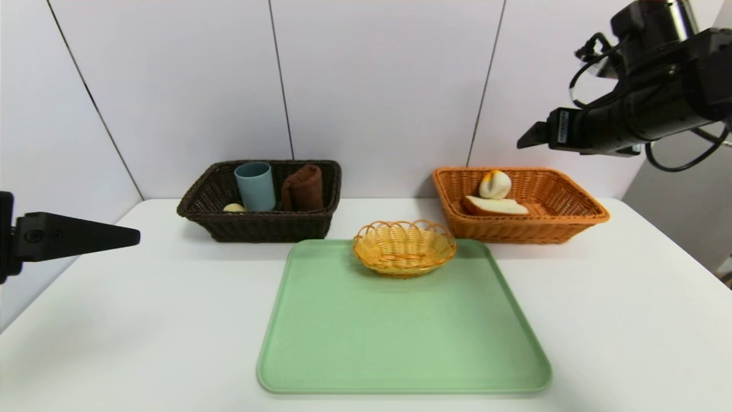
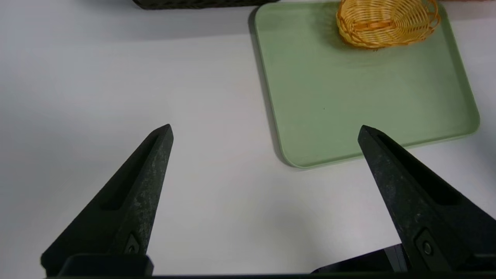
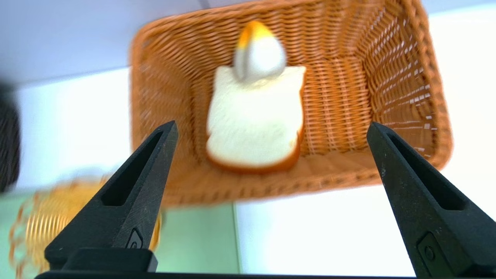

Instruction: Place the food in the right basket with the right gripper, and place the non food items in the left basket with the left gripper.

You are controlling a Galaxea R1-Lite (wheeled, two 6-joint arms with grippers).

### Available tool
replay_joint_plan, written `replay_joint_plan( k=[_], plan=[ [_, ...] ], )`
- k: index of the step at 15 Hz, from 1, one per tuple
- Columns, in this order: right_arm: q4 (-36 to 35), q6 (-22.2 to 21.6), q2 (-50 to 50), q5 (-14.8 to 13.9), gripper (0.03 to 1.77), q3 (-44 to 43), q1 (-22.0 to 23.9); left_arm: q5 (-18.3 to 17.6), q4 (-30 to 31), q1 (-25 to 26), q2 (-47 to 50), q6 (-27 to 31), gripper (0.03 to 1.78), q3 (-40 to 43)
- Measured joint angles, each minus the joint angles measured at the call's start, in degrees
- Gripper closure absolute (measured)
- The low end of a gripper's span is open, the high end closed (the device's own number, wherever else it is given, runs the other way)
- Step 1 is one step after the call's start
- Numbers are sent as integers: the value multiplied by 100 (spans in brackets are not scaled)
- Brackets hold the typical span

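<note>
Tools released, both held clear above the table [image 1: 86,343].

Right tool [image 1: 529,136] is raised near the orange basket [image 1: 572,220], jaws spread and empty; left tool [image 1: 123,236] is held at the table's left edge, likewise spread and empty. On the table a green tray [image 1: 400,343] is seen, bearing a small yellow basket [image 1: 404,247]. In the dark basket [image 1: 257,226] a cup [image 1: 255,186], towel [image 1: 303,189] and pale spoon end [image 1: 233,208] are kept. In the orange basket a bread slice [image 1: 494,207] is laid, with a bun [image 1: 495,184] touching it.
</note>
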State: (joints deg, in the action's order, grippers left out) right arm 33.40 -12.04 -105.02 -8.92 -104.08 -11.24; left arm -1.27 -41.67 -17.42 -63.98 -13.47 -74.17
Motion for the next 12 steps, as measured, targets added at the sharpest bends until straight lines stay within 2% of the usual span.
replay_joint_plan(
  k=[3,6,7,9,12],
  plan=[
    [-6,1092,1197,2,11,919,-166,401,20,-5,456,286,12,-59],
    [-385,2055,2423,-22,11,2176,-232,1074,16,56,898,934,12,-72],
    [-766,2350,2829,-22,11,2732,-240,1220,5,152,1062,1104,12,-30],
    [-1736,2872,3565,-37,11,3918,-247,1297,-15,430,1479,1347,12,151],
    [-3447,3483,4795,-48,11,5890,-185,1303,-30,965,2271,1281,12,909]
  ],
)
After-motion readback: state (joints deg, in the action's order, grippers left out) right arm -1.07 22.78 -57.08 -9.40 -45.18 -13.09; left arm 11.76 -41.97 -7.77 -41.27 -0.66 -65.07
